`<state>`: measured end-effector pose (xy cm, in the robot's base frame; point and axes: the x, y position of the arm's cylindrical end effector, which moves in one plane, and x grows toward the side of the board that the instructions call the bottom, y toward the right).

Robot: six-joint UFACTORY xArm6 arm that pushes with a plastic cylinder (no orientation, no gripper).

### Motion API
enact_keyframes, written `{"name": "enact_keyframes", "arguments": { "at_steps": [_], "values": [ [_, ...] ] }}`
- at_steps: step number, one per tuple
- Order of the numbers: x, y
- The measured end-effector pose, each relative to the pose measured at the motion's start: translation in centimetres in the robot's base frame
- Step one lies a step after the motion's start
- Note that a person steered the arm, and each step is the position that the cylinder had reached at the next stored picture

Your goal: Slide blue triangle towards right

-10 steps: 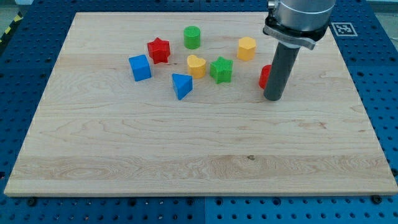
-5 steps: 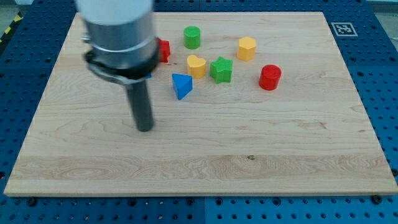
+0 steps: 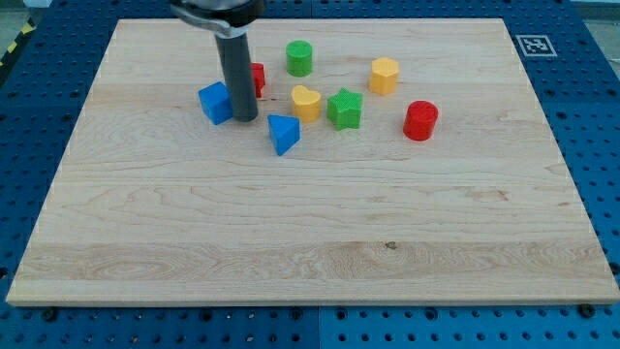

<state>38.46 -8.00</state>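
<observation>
Eight blocks lie on the far half of the bench; my tip rests between the blue cube and the blue triangle, just left of the triangle; no gripper is fitted; the red star sits partly hidden behind the rod.

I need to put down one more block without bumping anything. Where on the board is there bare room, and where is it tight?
The whole band below the blue triangle to the board's bottom edge is bare, as are the strips left of the blue cube and right of the red cylinder. The top middle is crowded: my tip stands between cube and triangle.
</observation>
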Motion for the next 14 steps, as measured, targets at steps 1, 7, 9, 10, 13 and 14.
{"name": "enact_keyframes", "arguments": {
  "at_steps": [1, 7, 9, 10, 13, 14],
  "values": [
    [0.0, 2.0],
    [8.9, 2.9],
    [10.4, 3.4],
    [10.4, 5.5],
    [10.3, 12.3],
    [10.3, 12.0]
  ]
}}
